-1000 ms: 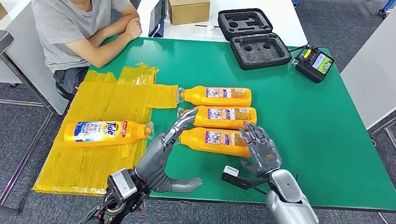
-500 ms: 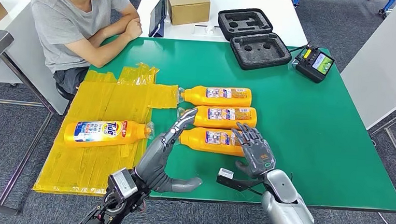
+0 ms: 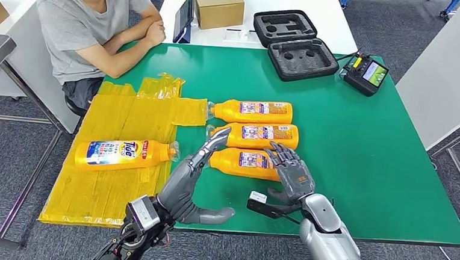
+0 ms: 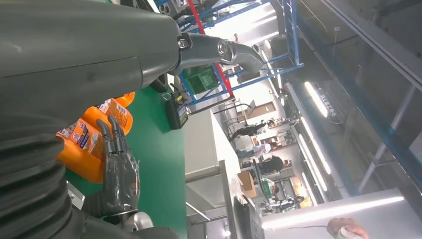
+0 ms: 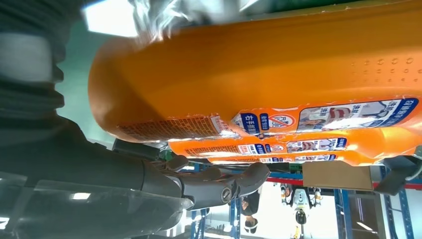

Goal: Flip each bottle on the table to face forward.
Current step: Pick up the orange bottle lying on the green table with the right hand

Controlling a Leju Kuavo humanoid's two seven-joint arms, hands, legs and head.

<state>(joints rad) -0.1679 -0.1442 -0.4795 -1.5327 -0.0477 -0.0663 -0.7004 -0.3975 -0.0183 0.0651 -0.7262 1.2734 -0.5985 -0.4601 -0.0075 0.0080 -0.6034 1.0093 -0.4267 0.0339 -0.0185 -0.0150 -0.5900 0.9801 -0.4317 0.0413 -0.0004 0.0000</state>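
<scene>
While the nearest bottle [image 3: 245, 163] is lying crosswise just ahead of both hands, the spread right hand [image 3: 289, 175] is reaching its base end, the open left hand [image 3: 189, 182] flanking its cap.

Both hands [image 3: 196, 176] [image 3: 289, 176] open, fingers spread

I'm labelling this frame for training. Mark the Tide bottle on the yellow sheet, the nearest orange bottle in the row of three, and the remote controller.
Tide bottle [image 3: 120, 154], head view, on its front label.
Nearest orange bottle [image 3: 237, 162], head view, on its body beside the label.
Remote controller [image 3: 365, 73], head view, on its screen face.
</scene>
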